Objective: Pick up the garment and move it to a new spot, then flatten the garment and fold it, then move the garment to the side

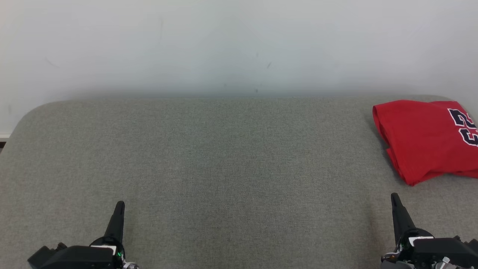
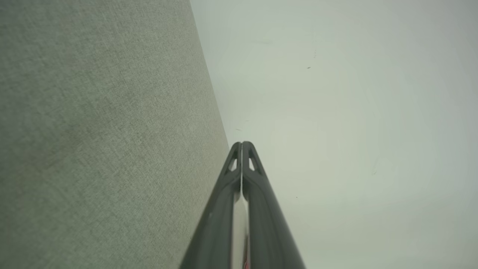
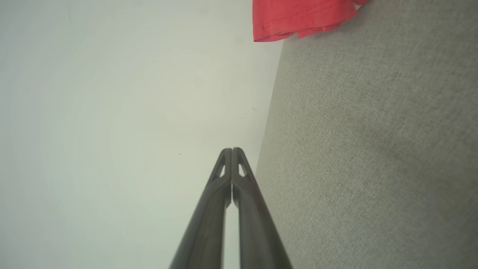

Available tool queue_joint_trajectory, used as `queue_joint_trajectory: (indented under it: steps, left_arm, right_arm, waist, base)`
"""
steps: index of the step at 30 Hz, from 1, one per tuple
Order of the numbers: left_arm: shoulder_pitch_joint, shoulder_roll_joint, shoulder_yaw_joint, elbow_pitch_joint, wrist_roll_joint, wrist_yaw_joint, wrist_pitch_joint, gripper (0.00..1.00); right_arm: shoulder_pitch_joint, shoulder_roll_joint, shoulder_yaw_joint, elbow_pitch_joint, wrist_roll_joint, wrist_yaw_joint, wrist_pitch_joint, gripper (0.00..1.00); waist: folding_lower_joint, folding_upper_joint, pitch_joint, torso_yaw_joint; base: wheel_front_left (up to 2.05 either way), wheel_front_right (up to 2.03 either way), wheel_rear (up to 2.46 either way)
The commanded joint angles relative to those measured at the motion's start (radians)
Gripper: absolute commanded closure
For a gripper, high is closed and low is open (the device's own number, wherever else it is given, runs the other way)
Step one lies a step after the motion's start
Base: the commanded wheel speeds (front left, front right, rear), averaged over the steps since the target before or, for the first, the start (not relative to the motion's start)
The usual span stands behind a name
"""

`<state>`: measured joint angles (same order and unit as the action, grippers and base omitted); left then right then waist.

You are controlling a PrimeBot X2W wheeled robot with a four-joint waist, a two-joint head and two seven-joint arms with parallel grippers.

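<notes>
Two units, left gripper (image 1: 120, 204) and right gripper (image 1: 394, 195): jaws closed, empty. Garment (image 1: 418, 138) at pad (image 1: 224, 168) edge; a careless nudge could tip it off.

Red garment (image 1: 422, 138), dark white-edged numerals; grey woven surface (image 1: 224, 168); pale wall (image 1: 224, 45)

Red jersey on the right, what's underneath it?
The red jersey lies folded on the gray fabric surface. That surface shows along its near and left edges; anything beneath the cloth is covered, so I cannot tell.

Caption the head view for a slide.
Red garment on grey surface, far right; left end effector, right end effector shut.
</notes>
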<state>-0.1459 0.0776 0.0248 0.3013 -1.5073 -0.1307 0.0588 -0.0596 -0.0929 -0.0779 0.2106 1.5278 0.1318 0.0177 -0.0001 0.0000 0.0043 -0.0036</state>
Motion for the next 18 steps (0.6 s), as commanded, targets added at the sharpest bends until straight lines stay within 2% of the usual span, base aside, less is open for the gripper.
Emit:
queue_joint_trajectory:
  steps: [1, 18]
  left_arm:
    - [-0.018, 0.005, 0.002, -0.001, -0.028, 0.000, 0.006, 1.00]
    - [-0.035, 0.005, 0.010, 0.010, -0.141, 0.000, 0.038, 1.00]
  right_arm:
    - [-0.005, -0.006, -0.003, -0.001, 0.026, -0.002, 0.007, 1.00]
    - [-0.020, -0.008, -0.011, 0.002, 0.138, -0.002, 0.032, 1.00]
  waist:
    - [0.0001, 0.0000, 0.000, 0.000]
    - [0.0001, 0.0000, -0.004, 0.003]
  base:
    - [0.00, 0.00, 0.00]
    - [0.00, 0.00, 0.00]
